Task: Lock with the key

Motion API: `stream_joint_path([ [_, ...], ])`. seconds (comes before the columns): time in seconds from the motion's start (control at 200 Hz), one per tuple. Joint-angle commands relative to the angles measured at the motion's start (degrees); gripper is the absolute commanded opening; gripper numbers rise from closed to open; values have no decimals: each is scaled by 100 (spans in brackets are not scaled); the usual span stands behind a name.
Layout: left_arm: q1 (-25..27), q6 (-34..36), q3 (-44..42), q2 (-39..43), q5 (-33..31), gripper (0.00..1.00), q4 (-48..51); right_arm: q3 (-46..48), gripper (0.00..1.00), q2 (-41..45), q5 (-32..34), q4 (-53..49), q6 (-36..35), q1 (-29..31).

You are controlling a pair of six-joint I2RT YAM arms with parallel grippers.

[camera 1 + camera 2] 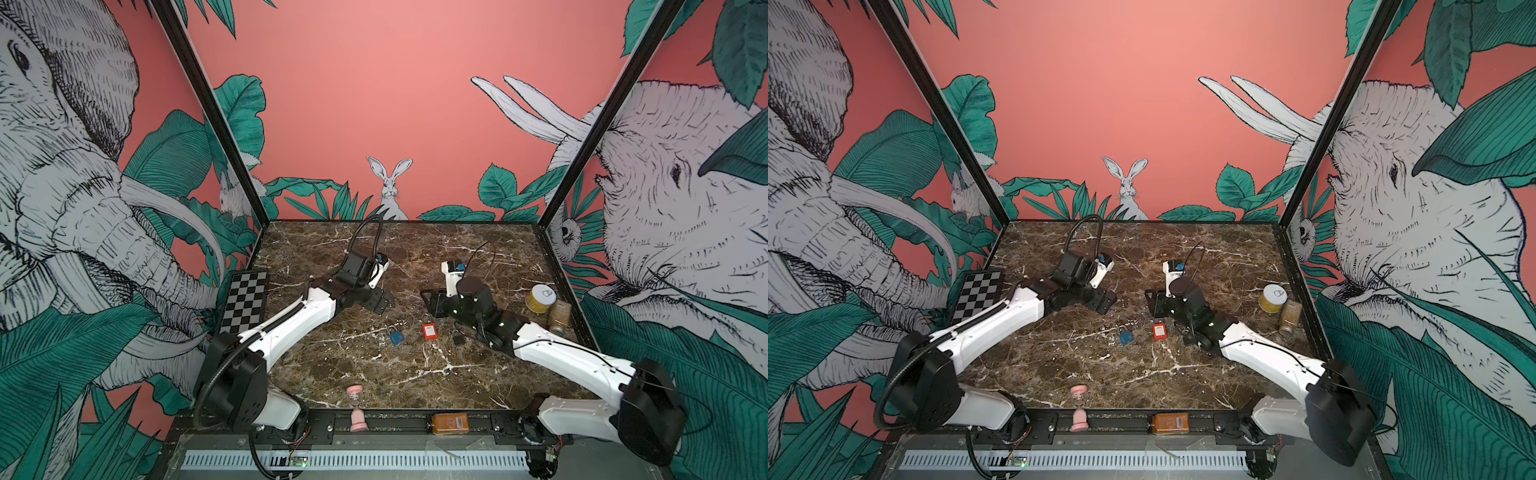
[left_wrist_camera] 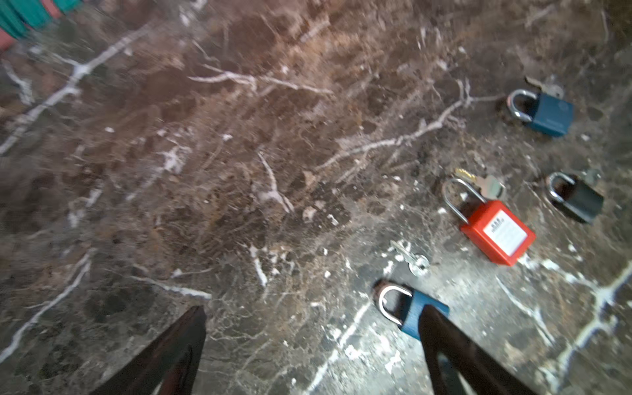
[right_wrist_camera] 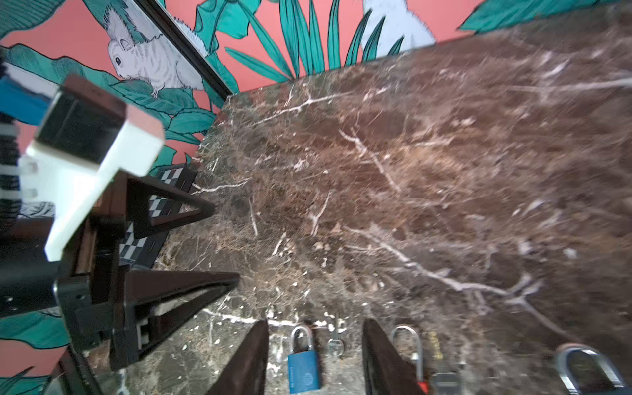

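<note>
Three padlocks lie in a row mid-table in both top views: blue [image 1: 396,336], red [image 1: 429,330], black [image 1: 458,337]. A small silver key [image 2: 415,261] lies loose beside the blue padlock [image 3: 303,359]. Another key [image 2: 489,186] rests by the red padlock's [image 2: 496,232] shackle. The left wrist view shows a second blue padlock [image 2: 543,113] farther off. My left gripper [image 1: 380,301] hovers behind the row, wide open and empty. My right gripper [image 1: 430,301] faces it, open and empty, and in its wrist view the blue padlock and the loose key show between its fingers [image 3: 253,355].
A yellow can with a white lid [image 1: 542,298] and a spice jar [image 1: 559,318] stand at the right edge. A checkerboard [image 1: 245,301] lies at the left edge. A pink hourglass [image 1: 356,407] and an orange box [image 1: 450,423] sit on the front rail.
</note>
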State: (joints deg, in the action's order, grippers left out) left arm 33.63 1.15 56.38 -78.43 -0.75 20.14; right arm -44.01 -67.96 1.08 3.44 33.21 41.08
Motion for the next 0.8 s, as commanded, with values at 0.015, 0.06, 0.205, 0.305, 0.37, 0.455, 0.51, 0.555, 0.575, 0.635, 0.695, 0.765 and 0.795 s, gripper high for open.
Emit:
stream_joint_path([
  [0.015, -65, -221, -770, 689, -1020, 97, -1740, 33, 71, 631, 4, -755, -756, -685],
  [0.06, -89, -207, -1014, 877, -1223, 97, -2025, 50, 81, 810, -28, -948, -845, -940],
  [0.205, -133, -118, -1822, 1393, -2067, 97, -2952, 101, 98, 1180, -29, -1408, -1117, -1497],
  [0.305, -179, 172, -2537, 1660, -2569, 97, -4047, 215, 98, 1319, -106, -1456, -1118, -1810],
  [0.37, -206, 570, -3071, 1705, -2921, 97, -5036, 342, 98, 1388, -105, -1353, -1063, -1951],
  [0.455, -283, 963, -3336, 1638, -3417, 97, -5418, 469, 98, 1417, 44, -1268, -970, -2053],
  [0.51, -462, 999, -3350, 1592, -3600, 97, -5266, 537, 98, 1409, 156, -1211, -959, -2073],
  [0.555, -682, 906, -3460, 1533, -3738, 97, -5418, 589, 98, 1409, 256, -1155, -958, -2096],
  [0.575, -798, 852, -3530, 1514, -3729, 97, -5526, 610, 98, 1409, 273, -1113, -965, -2100],
  [0.635, -1222, 698, -3674, 1434, -3409, 97, -5671, 667, 98, 1422, 343, -1004, -1000, -2113],
  [0.695, -1592, 511, -3775, 1238, -3221, 97, -5815, 699, 98, 1451, 438, -918, -1023, -2121],
  [0.765, -1924, 486, -3867, 818, -2977, 97, -6140, 779, 98, 1482, 531, -790, -1096, -2122],
  [0.795, -2025, 499, -3904, 576, -2834, 97, -6355, 818, 98, 1500, 549, -702, -1129, -2122],
])
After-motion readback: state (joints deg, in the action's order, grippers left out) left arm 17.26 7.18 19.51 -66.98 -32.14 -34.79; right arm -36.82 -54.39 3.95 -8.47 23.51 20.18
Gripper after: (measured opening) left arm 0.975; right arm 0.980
